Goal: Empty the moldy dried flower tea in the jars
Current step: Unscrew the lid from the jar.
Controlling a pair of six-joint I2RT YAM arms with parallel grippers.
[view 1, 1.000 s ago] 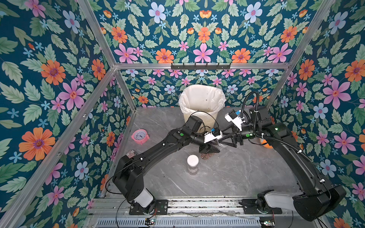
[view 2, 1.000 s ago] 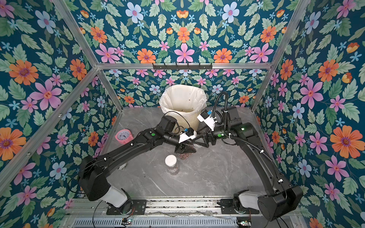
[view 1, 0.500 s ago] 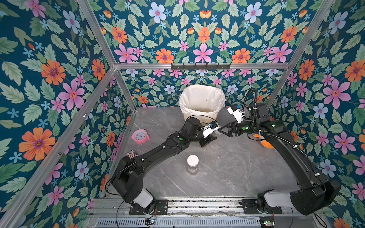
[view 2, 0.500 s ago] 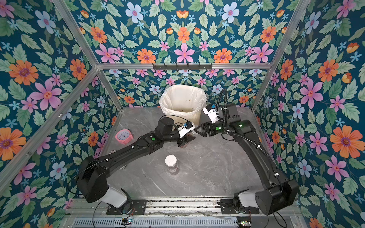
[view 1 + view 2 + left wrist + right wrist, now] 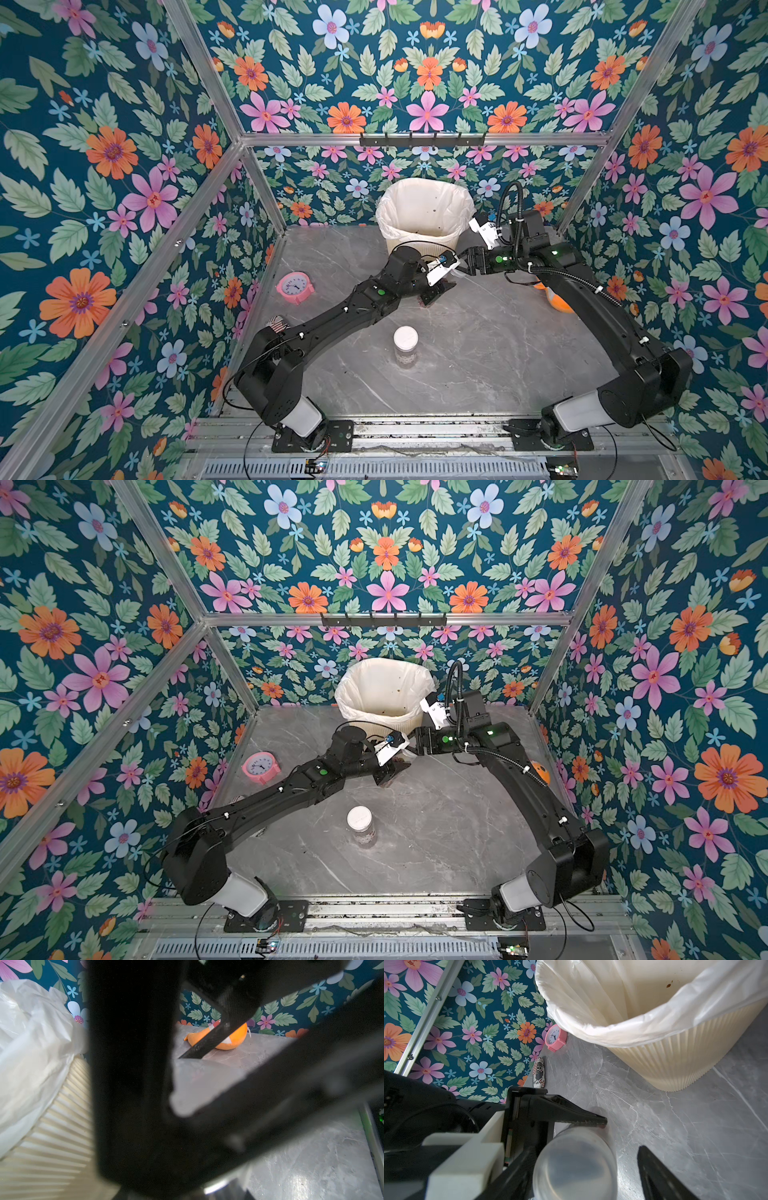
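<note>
One jar (image 5: pixel 575 1163) is tilted just in front of the bin, its translucent lid facing my right wrist camera. My left gripper (image 5: pixel 440 289) is shut on the jar's body, with one finger (image 5: pixel 571 1119) lying along its side. Reddish-brown dried flower tea (image 5: pixel 426 300) shows below those fingers. My right gripper (image 5: pixel 587 1150) straddles the lid. One of its fingers (image 5: pixel 660 1178) stands clear of the rim and the other is close against it. The second jar (image 5: pixel 405 337) stands upright with a white lid at mid-table, with tea (image 5: pixel 365 837) inside.
The cream ribbed bin (image 5: pixel 415 245) with a white liner stands at the back, right behind both grippers. A pink clock (image 5: pixel 295 286) and a striped can (image 5: pixel 277 323) lie by the left wall. An orange toy (image 5: pixel 559 301) sits under the right arm.
My left gripper has carried the jar back toward the bin and tipped it. My right gripper has followed it and narrowed its jaws around the lid.
</note>
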